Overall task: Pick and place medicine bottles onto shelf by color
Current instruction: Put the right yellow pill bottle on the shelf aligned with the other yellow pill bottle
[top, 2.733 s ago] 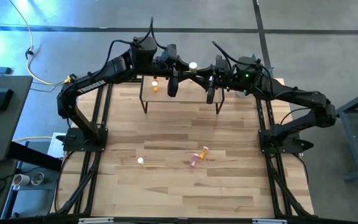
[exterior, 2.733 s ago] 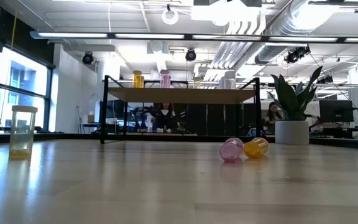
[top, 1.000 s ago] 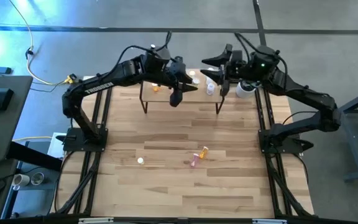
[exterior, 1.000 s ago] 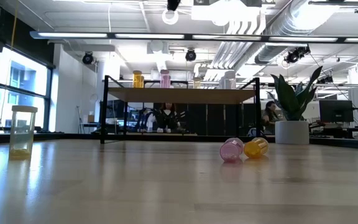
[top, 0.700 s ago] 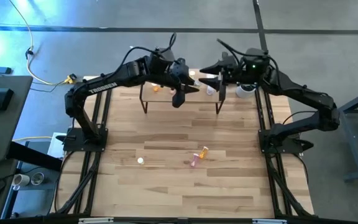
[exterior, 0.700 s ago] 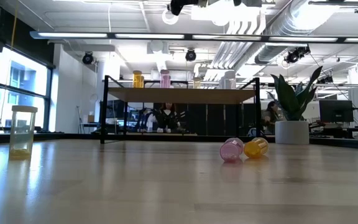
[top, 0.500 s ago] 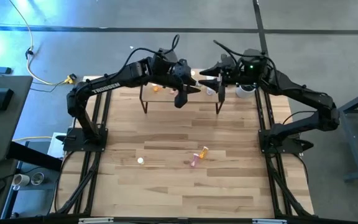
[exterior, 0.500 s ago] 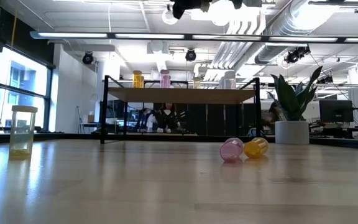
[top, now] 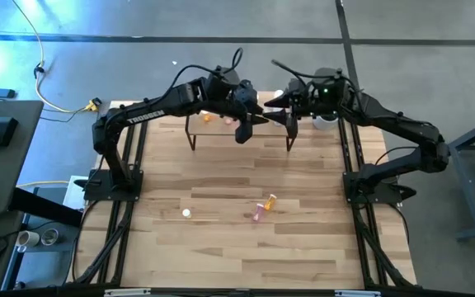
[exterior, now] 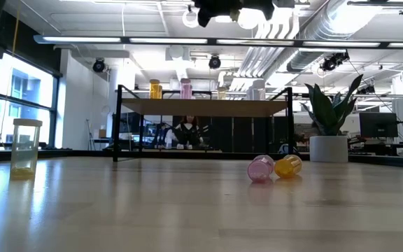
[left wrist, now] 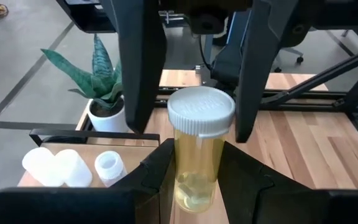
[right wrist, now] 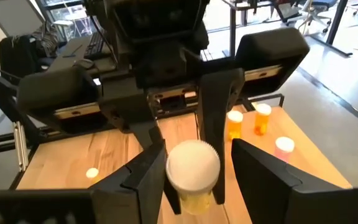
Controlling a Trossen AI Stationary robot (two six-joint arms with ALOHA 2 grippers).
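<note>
A yellow medicine bottle (left wrist: 199, 168) with a white cap stands upright in my left gripper (left wrist: 197, 186), which is shut on it high above the shelf (top: 209, 130). My right gripper (right wrist: 194, 171) faces it, open, one finger on each side of the cap (right wrist: 193, 165); I cannot tell whether they touch it. On the shelf (exterior: 201, 107) stand orange (right wrist: 234, 124), pink (right wrist: 284, 146) and white bottles (left wrist: 73, 167). A pink bottle (exterior: 260, 169) and a yellow one (exterior: 287, 166) lie on the table. My left gripper pinches the yellow bottle's body (left wrist: 194, 186) between its two fingers, below the cap. The fingers come nearly level, slanting a little down, and lie across the bottle. The bottle stands upright, cap up, clear of the shelf and the table.
A clear bottle (exterior: 25, 147) stands upright on the table's left part, its white cap (top: 186, 213) showing from above. A potted plant (exterior: 329, 133) stands beyond the shelf's right end. Bare tabletop lies between the shelf and the near edge.
Both grippers have sunk a little above the shelf. My left gripper has drifted toward the table's right with the yellow bottle, which stays upright. My right gripper has tipped its fingers up toward level. My right gripper has opened wider; my left gripper's finger gap has not changed.
</note>
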